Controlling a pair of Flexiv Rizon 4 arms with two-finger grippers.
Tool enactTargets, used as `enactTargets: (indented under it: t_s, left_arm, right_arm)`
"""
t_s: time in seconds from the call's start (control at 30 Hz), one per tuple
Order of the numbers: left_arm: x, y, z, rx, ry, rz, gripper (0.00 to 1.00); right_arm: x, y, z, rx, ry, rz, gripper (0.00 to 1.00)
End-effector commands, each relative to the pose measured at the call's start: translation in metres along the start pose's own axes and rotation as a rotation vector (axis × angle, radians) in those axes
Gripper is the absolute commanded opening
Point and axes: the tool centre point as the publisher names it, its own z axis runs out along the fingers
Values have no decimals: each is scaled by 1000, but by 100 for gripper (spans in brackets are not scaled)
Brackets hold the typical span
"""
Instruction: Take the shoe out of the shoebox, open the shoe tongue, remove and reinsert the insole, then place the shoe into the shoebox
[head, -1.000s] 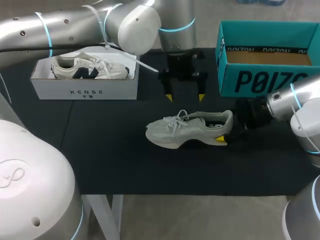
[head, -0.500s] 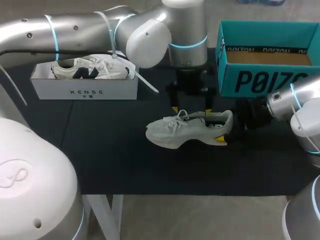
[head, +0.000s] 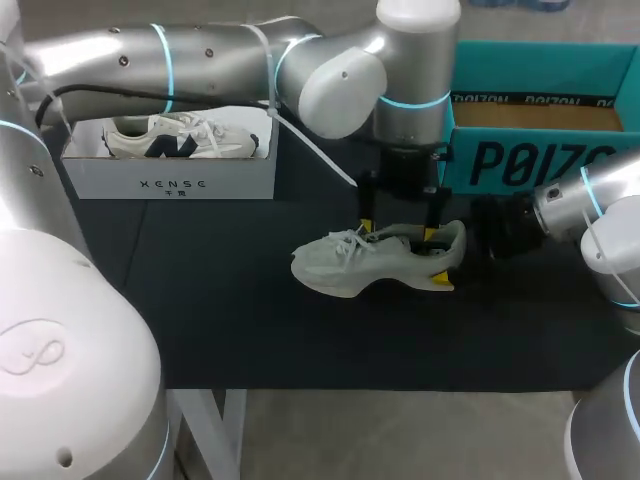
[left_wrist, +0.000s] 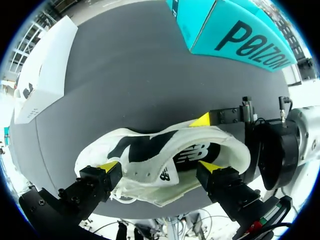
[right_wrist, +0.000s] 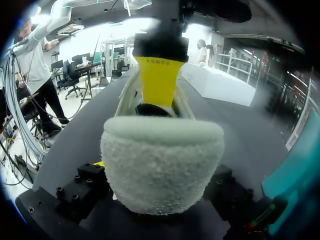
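The shoe (head: 375, 258), pale grey-green and laced, is stood upright on the dark desk (head: 220, 310), outside both boxes. Its heel is clamped between the fingers of the right hand (head: 442, 260), one yellow tip being seen against the near side of the heel. In the right wrist view the fuzzy heel of the shoe (right_wrist: 162, 165) is seen filling the space between that hand's (right_wrist: 160, 192) fingers. The left hand (head: 399, 232) is held over the shoe's opening with its fingers spread apart, one tip by the laces and the other at the opening toward the heel; whether they touch it cannot be told. In the left wrist view the shoe (left_wrist: 165, 150) is seen directly under that hand (left_wrist: 159, 167), its dark insole visible inside.

Just beyond the right hand the teal shoebox (head: 540, 110) is stood open, its brown cardboard floor showing. Well off to the left hand's far side, a white box (head: 170, 170) is seen with a second shoe (head: 180, 138) lying in it.

A second ago the left hand was held beyond the shoe, between the two boxes; it has since been brought down and nearer, over the shoe. The shoe and the right hand have not been shifted.

Dark lettering is printed on the front of both boxes, and a logo inside the shoe.
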Motion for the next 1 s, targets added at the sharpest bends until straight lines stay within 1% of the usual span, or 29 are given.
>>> enactTargets:
  t_s: [0.03, 0.1, 0.17, 0.27, 0.43, 0.6, 0.7, 0.83, 1.0]
  left_arm:
    - [2, -3, -1, -8, -43, 6, 100]
    - [-2, -3, -1, -10, -64, 8, 100]
    - [-6, -2, 0, -18, -120, 25, 100]
    - [-9, -2, 3, -14, -152, 31, 100]
    - [-9, -2, 13, -21, -121, 17, 100]
    - [-5, -2, 19, -15, -129, 13, 100]
    - [-6, -2, 23, -12, -147, 13, 100]
    - [-12, -1, 26, -24, -168, 16, 100]
    - [-29, 7, 19, -37, -205, 26, 100]
  right_arm:
    - [0, -2, 5, 2, -2, -1, 0]
    - [0, -2, 5, 2, -2, -1, 0]
    - [0, -2, 5, 2, -2, -1, 0]
    - [0, -2, 5, 2, -2, -1, 0]
    - [0, -2, 5, 2, -2, -1, 0]
    - [0, -2, 5, 2, -2, -1, 0]
    - [0, -2, 5, 2, -2, -1, 0]
    - [0, -2, 5, 2, -2, -1, 0]
    - [0, -2, 5, 2, -2, -1, 0]
